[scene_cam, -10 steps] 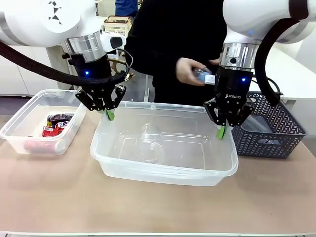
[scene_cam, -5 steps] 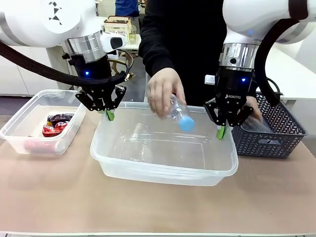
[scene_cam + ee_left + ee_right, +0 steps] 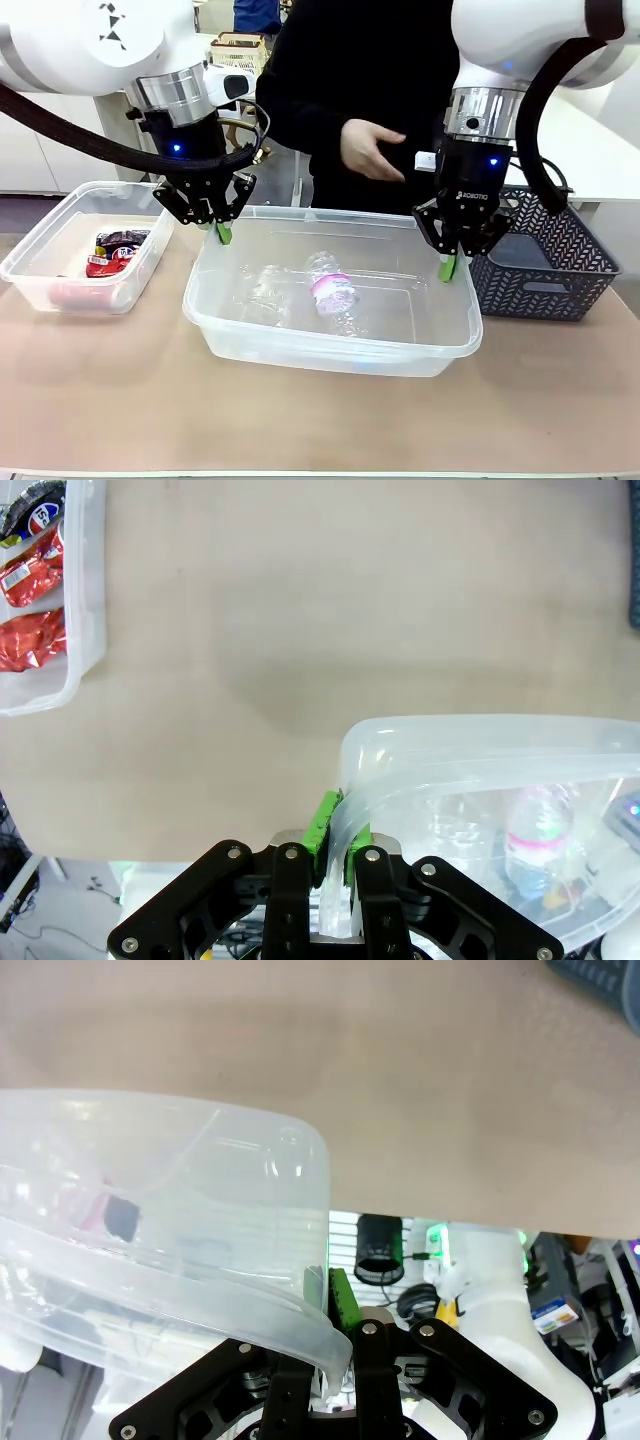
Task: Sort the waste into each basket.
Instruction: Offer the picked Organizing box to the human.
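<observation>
Small clear rectangular plastic tub (image 3: 55,265) at far left held red-and-black crushed wrappers (image 3: 113,252). Left gripper (image 3: 222,232) was clamped on the rim of the large clear plastic tub (image 3: 330,350) at its far-left corner. Inside lay a clear plastic bottle with pink label (image 3: 333,292) beside another clear crumpled bottle (image 3: 265,293). Person's hand (image 3: 368,150) hovered above. Right gripper (image 3: 449,266) pinched the far-right rim. Dark grey lattice basket (image 3: 545,270) stood rightmost.

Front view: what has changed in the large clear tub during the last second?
The person's hand released a clear bottle with a pink label into the large tub, then drew back. Both grippers, left and right, stayed clamped on the tub's rim.
</observation>
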`<state>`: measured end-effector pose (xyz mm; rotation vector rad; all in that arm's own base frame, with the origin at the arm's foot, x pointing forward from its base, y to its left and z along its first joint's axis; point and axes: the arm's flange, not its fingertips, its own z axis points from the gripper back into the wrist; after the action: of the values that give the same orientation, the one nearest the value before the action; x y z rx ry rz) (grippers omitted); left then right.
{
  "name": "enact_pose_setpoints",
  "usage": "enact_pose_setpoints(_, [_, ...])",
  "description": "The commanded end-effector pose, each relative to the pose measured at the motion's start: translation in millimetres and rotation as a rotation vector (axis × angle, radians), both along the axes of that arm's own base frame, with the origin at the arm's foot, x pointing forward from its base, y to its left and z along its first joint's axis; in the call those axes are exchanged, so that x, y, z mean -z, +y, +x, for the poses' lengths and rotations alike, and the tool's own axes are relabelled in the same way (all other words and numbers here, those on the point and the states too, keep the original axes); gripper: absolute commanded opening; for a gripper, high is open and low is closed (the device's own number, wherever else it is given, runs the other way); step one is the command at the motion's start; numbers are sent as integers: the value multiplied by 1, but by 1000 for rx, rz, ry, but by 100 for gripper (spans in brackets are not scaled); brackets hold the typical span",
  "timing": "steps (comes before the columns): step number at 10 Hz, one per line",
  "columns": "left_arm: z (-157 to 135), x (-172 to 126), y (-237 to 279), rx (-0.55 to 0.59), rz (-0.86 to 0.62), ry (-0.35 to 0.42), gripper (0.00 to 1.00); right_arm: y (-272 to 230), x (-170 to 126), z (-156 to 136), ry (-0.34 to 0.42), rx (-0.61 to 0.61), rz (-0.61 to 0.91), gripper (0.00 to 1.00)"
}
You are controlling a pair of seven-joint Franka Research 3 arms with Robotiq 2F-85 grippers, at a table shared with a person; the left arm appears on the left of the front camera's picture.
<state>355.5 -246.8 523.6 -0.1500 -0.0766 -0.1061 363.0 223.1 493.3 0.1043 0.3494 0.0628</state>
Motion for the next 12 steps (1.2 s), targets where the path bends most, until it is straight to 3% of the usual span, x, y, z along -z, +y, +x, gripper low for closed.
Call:
enact_pose_setpoints(1, [2, -6, 1, -29, -8, -16, 0, 1, -4, -4, 13, -20, 4, 0])
enact_pose_setpoints(12, [2, -6, 1, -29, -8, -16, 0, 1, -4, -4, 13, -20, 4, 0])
